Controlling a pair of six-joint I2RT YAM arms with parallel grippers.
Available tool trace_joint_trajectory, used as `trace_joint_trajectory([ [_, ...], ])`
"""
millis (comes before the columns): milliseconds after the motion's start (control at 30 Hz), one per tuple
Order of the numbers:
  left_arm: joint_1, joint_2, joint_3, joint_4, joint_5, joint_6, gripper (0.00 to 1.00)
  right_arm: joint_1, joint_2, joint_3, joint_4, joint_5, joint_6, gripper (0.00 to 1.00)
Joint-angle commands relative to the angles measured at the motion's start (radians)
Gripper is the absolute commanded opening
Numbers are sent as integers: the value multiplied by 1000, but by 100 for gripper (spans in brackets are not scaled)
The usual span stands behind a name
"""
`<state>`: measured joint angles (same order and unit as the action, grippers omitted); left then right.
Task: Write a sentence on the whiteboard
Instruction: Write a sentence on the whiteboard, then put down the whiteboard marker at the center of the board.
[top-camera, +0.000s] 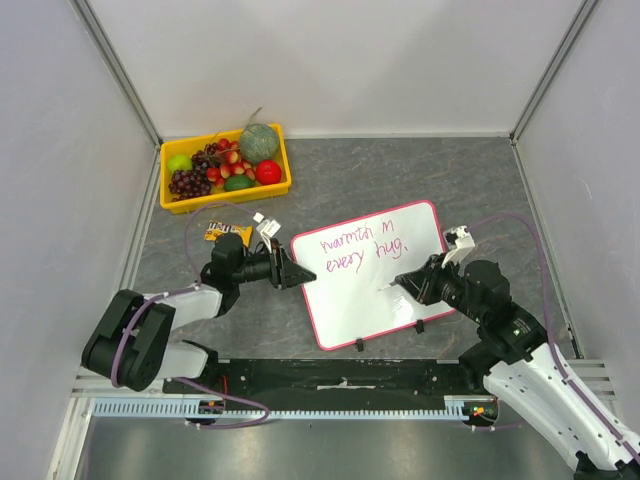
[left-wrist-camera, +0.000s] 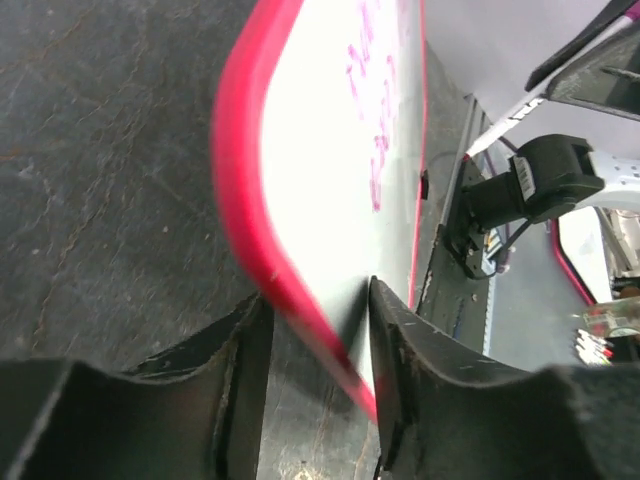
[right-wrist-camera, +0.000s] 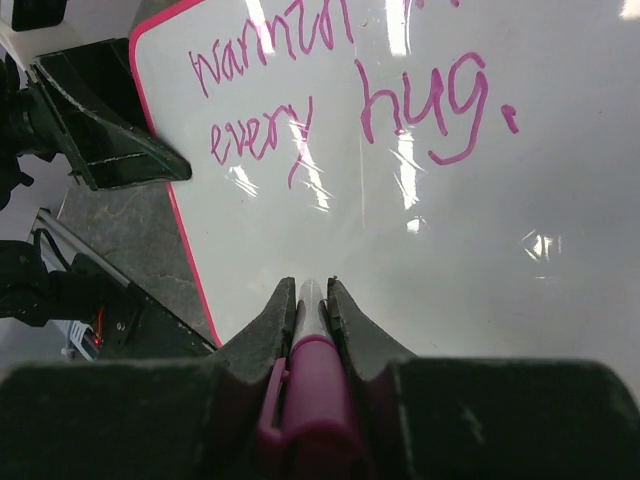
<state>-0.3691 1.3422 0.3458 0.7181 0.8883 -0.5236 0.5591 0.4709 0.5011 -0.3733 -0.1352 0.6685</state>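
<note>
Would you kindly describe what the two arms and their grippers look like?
The left arm and right arm have white shells with black joints and motor housings. A thin purple cable loops along each. The left gripper and right gripper are black, with wedge-shaped fingers tapering to the tips. A small white camera block sits on each wrist.

Black left claw (top-camera: 305, 277), purple cables (top-camera: 543, 262)

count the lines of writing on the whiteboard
2. The upper line runs near the whiteboard's far edge; the lower line sits directly beneath it. Nothing seems hidden.
</note>
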Motion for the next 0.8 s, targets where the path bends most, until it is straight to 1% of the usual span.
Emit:
trace_joint_trajectory([
  [0, -5, -90, -37, -61, -97, 120, 56, -1, -23, -4, -27, -66, 52, 0],
  [67, -4, -144, -50, -75, -129, 120, 82, -1, -11, 4, -30, -70, 49, 0],
  [133, -4, -201, -65, -89, -158, 119, 86, -1, 1, 13, -32, -67, 43, 0],
  [233, -5, -294, -79, -126, -213, 102, 88, -1, 21, 30, -32, -73, 37, 0],
  [300, -4, -354, -80, -175, -274, 88, 89, -1, 41, 42, -33, -84, 31, 0],
  [367, -7, -423, -67, -256, -336, 86, 89, -1, 51, 48, -33, -89, 31, 0],
  [500, -5, -573, 1, -512, -481, 88, 90, -1, 58, 54, -36, -119, 43, 0],
  [567, -5, -642, 44, -601, -546, 86, 90, -1, 60, 54, -52, -138, 49, 0],
  [667, -5, -704, 97, -689, -577, 85, 90, -1, 54, 44, -73, -170, 77, 0],
  [767, -5, -693, 154, -752, -556, 86, 90, 1, 40, 14, -108, -217, 123, 0],
])
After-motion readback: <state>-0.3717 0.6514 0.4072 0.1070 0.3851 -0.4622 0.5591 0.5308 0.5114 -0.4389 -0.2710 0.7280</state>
